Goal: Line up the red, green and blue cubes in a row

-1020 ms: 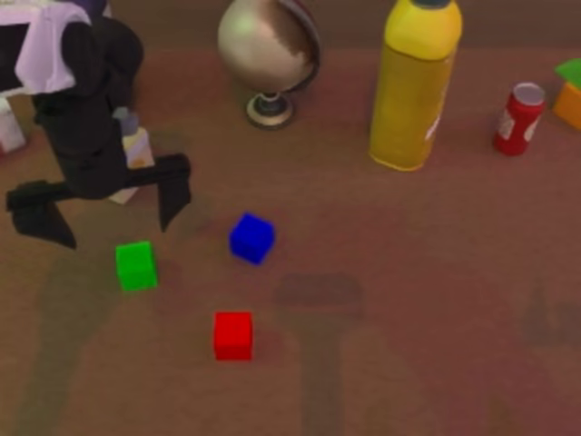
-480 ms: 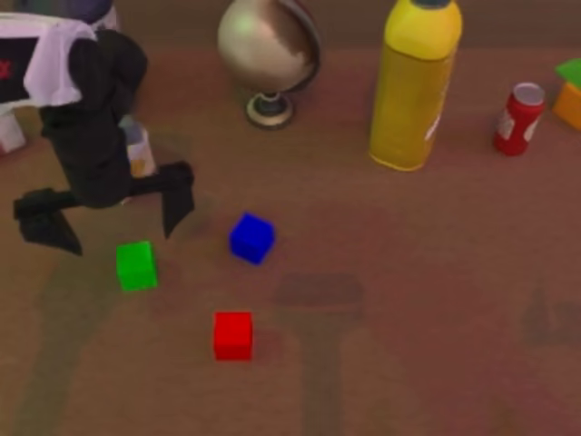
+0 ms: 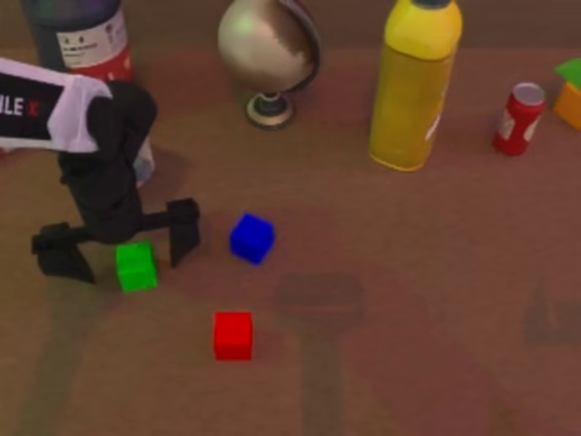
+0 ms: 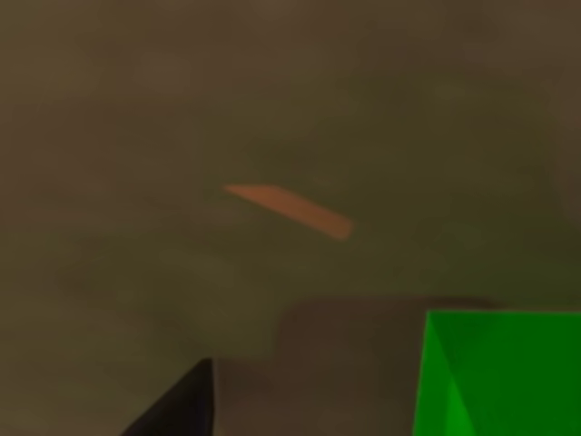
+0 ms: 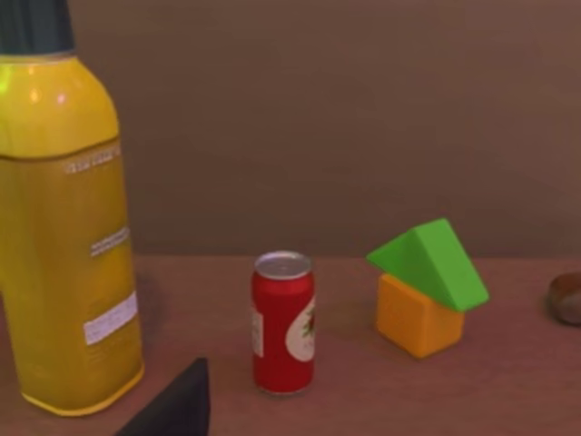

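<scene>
Over the green cube (image 3: 136, 266), the left claw (image 3: 118, 241) has lowered, spread.

The top view looks down at a slant on part of the surface (image 3: 436, 300). The left wrist view sits very close above the surface, catching a corner of the green cube (image 4: 499, 374), which the top view shows at left (image 3: 136, 266). The right wrist view looks level across the far right, sharing the yellow bottle (image 5: 64, 236) (image 3: 413, 86) and red can (image 5: 283, 322) (image 3: 518, 118).

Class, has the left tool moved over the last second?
Yes. The left tool has moved toward the green cube, which stayed put, and now straddles it, open.
</scene>
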Controlling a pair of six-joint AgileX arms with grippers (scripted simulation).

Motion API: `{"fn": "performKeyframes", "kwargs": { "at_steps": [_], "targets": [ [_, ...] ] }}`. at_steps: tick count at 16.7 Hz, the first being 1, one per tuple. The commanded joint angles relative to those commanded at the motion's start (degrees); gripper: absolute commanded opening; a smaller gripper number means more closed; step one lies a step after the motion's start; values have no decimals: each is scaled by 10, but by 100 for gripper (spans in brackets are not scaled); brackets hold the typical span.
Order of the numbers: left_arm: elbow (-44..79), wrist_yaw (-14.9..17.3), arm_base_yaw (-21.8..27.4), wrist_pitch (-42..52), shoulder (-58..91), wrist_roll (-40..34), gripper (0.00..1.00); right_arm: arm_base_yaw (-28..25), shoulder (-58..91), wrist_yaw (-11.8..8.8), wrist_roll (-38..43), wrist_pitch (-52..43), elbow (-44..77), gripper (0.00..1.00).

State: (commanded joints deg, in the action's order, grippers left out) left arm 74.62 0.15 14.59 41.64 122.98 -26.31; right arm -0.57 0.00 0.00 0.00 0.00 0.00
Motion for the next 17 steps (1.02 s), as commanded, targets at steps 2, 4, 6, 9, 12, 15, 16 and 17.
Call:
{"fn": "performKeyframes", "kwargs": {
  "at_steps": [2, 4, 6, 9, 12, 15, 16, 17],
  "targets": [
    [0, 0, 0, 0, 0, 0, 100, 0, 0, 0, 0, 0, 0, 100],
    [0, 0, 0, 0, 0, 0, 92, 0, 0, 0, 0, 0, 0, 100],
    [0, 0, 0, 0, 0, 0, 77, 0, 0, 0, 0, 0, 0, 100],
    [0, 0, 0, 0, 0, 0, 55, 0, 0, 0, 0, 0, 0, 100],
    [0, 0, 0, 0, 0, 0, 32, 0, 0, 0, 0, 0, 0, 100],
    [0, 0, 0, 0, 0, 0, 10, 0, 0, 0, 0, 0, 0, 100],
    [0, 0, 0, 0, 0, 0, 2, 0, 0, 0, 0, 0, 0, 100],
    [0, 0, 0, 0, 0, 0, 0, 0, 0, 0, 0, 0, 0, 100]
  ]
}}
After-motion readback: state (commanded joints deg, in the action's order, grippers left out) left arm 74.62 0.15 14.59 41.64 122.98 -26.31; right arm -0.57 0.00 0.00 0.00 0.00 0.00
